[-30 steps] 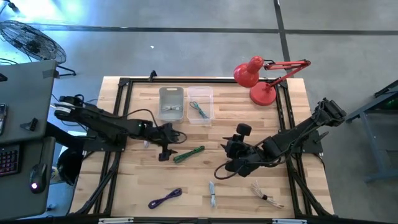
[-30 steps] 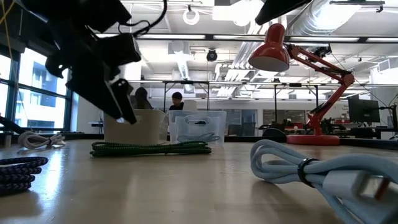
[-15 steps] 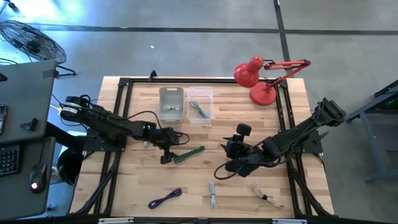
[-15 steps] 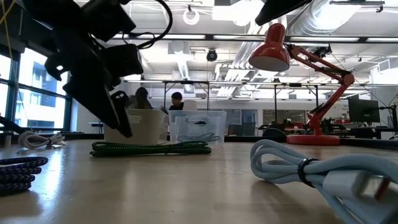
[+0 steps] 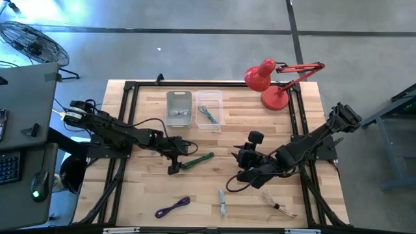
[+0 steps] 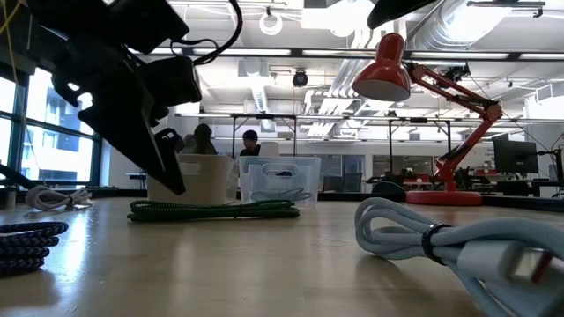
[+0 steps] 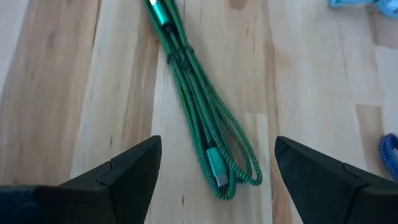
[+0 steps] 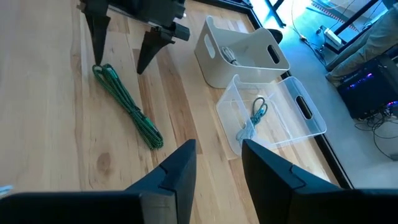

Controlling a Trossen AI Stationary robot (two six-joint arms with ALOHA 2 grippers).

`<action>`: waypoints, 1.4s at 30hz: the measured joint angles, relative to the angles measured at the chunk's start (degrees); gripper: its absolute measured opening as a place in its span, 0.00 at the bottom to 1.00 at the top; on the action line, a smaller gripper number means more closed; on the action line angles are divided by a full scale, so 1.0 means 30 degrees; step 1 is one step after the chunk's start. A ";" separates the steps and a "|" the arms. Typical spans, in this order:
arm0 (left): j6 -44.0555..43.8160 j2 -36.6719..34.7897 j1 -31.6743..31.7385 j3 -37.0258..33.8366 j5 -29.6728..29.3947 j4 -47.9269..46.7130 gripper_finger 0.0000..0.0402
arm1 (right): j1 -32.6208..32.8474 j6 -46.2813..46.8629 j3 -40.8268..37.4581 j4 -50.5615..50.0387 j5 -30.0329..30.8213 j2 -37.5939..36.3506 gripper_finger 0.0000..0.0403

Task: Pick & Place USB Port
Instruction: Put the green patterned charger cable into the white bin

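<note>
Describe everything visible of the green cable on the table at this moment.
The green cable is a braided cord folded into a long, narrow bundle, cinched by a dark tie near one end, with metallic green connectors. It lies flat on the wooden table near the middle, in front of the two bins. The open left gripper hovers at its looped end, fingers straddling it without touching. Nothing else touches it.

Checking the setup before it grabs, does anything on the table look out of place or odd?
Nothing stands out. The green cable lies coiled flat between the open left claw fingers; both bins sit upright, and the other cables lie bundled on the table.
</note>
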 joint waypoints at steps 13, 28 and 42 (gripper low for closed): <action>-0.0005 0.1408 0.0000 0.0158 0.0439 0.1298 0.77 | 0.0106 0.0134 0.0000 -0.0023 -0.0013 0.0000 0.30; 0.3727 0.3671 0.0022 0.1887 -0.0640 -0.0180 0.48 | 0.0630 0.0200 0.0015 -0.0081 0.0209 0.0007 0.30; 0.5127 0.3148 0.0036 0.1792 -0.2418 0.0204 0.02 | 0.1609 0.0286 0.0015 -0.0082 0.1975 0.0007 0.30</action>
